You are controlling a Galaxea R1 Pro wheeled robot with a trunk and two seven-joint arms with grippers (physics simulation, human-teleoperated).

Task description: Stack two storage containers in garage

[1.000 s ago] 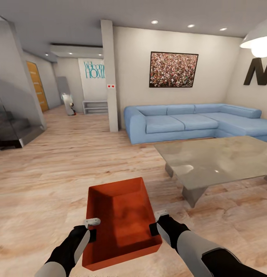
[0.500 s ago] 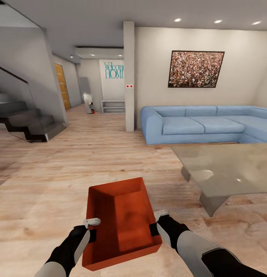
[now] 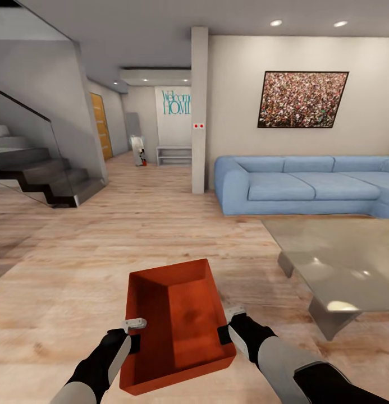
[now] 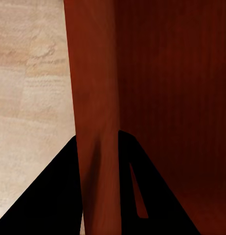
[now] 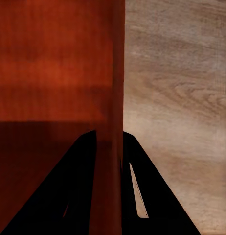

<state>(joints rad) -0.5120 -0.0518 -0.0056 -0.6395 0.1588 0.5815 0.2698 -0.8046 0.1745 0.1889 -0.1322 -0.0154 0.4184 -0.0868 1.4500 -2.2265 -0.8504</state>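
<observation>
Between the two claws, above the wood-plank floor point(image 3: 76, 264), hangs the storage container point(image 3: 177, 328): the left claw point(image 3: 133, 332) is clamped on its left wall, the right claw point(image 3: 228, 324) on its right wall. Beyond stand a grey low table point(image 3: 329, 252) and blue sofa point(image 3: 295, 188).

Light wood-plank floor point(image 3: 104, 252) is stretching beneath and beyond the left gripper point(image 3: 135, 332). A grey low table point(image 3: 334, 258) and blue sofa point(image 3: 306, 185) are standing ahead on its far side.

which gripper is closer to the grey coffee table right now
Right. The right gripper clamps the storage container's wall on the grey low table's side; the left gripper clamps the opposite wall.
</observation>
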